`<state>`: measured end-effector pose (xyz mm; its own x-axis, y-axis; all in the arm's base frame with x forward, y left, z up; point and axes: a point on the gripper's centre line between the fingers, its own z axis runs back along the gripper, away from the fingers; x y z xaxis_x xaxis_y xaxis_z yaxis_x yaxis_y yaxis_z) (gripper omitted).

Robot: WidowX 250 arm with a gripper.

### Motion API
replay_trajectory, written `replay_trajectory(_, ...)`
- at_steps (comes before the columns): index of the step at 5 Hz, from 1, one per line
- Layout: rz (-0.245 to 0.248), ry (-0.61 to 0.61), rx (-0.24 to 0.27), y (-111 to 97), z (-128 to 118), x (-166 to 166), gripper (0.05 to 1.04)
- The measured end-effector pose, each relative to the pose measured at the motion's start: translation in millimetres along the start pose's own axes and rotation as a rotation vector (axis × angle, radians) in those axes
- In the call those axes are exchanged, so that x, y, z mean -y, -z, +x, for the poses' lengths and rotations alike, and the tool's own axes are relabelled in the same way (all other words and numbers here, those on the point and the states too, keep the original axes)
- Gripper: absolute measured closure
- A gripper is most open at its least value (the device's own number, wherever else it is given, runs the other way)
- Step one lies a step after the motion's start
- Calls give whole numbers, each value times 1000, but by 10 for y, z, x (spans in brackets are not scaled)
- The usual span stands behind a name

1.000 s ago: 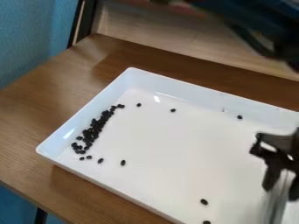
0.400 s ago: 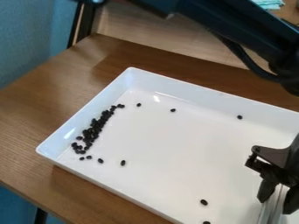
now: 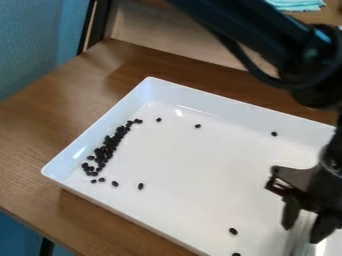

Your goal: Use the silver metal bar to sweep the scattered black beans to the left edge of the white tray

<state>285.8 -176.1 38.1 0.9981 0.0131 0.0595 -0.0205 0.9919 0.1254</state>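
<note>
The black gripper (image 3: 306, 223) hangs over the right part of a white tray (image 3: 194, 170), near the bottom right corner of the view. Between its two fingers is a silvery, flat-looking tool (image 3: 298, 241), which runs down to the view's bottom edge; its lower end is cut off. Many small black beans (image 3: 105, 149) lie in a narrow pile along the tray's left wall. Single beans are scattered elsewhere: one bean (image 3: 233, 231) left of the gripper, one below it, and a few beans towards the far wall.
Raised walls surround the tray, which stands on a brown wooden table (image 3: 87, 90). The arm (image 3: 254, 30) crosses the upper right, above the tray's far side. A teal cloth (image 3: 297, 5) lies at the top right, and a blue surface (image 3: 33, 40) rises at the upper left.
The arm has come further into view, and the gripper has shifted left with the silvery tool. The beans' pile looks the same.
</note>
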Motion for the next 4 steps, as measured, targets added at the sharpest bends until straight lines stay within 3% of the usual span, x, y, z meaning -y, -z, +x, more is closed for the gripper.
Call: replay_trajectory(4, 27, -51, -48, 103, 13, -1058, 712)
